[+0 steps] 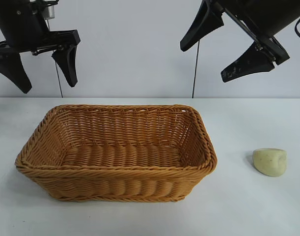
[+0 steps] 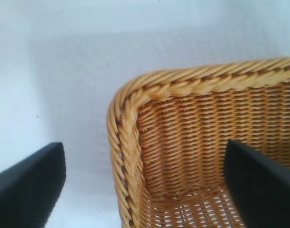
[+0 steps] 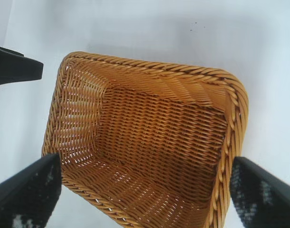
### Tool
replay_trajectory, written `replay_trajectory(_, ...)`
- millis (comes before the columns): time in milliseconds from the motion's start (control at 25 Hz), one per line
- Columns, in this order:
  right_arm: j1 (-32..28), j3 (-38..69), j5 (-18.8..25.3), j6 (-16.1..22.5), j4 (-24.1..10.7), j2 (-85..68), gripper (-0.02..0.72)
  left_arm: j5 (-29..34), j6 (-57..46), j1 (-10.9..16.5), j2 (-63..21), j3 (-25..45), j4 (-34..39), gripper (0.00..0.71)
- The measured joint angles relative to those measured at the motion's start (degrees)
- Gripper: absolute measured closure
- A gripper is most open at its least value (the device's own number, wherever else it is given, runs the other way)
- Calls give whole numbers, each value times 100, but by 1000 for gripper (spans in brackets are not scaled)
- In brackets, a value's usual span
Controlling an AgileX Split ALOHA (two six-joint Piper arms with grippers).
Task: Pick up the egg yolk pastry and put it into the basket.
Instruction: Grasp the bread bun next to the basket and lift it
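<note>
The egg yolk pastry (image 1: 270,162), a small pale yellowish lump, lies on the white table to the right of the basket. The orange-brown wicker basket (image 1: 115,169) stands at the table's middle and holds nothing; it also shows in the left wrist view (image 2: 126,142) and the right wrist view (image 3: 149,66). My left gripper (image 1: 44,73) hangs open high above the basket's left end. My right gripper (image 1: 208,61) hangs open and empty high above the basket's right end, left of the pastry. The pastry is out of both wrist views.
The white table (image 1: 248,211) runs to a pale back wall. A thin dark cable (image 1: 195,73) hangs down behind the right arm and another (image 1: 57,73) behind the left arm.
</note>
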Motion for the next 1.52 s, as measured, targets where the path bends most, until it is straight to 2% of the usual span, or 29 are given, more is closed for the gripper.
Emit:
replay_trajectory(120,0,0,0,5,0,0,41,101,76,425,0,0,200,14)
replay_trajectory(240,0,0,0,5,0,0,41,341,154,650,0,0,378,14)
replay_trajectory(520,0,0,12,5,0,0,41,467,349,660,-30,7,374,14)
replay_trajectory(720,0,0,50,5,-21,0,41,467,349,660,-530,389,369,14)
replay_trajectory(880,0,0,56,5,-21,0,41,450,433,660,-1466,1260,382,14)
replay_trajectory(1320,0,0,85,5,-24,0,41,484,521,660,-5218,4307,498,14)
replay_trajectory(1520,0,0,85,5,-24,0,41,119,521,660,-6815,5563,498,14)
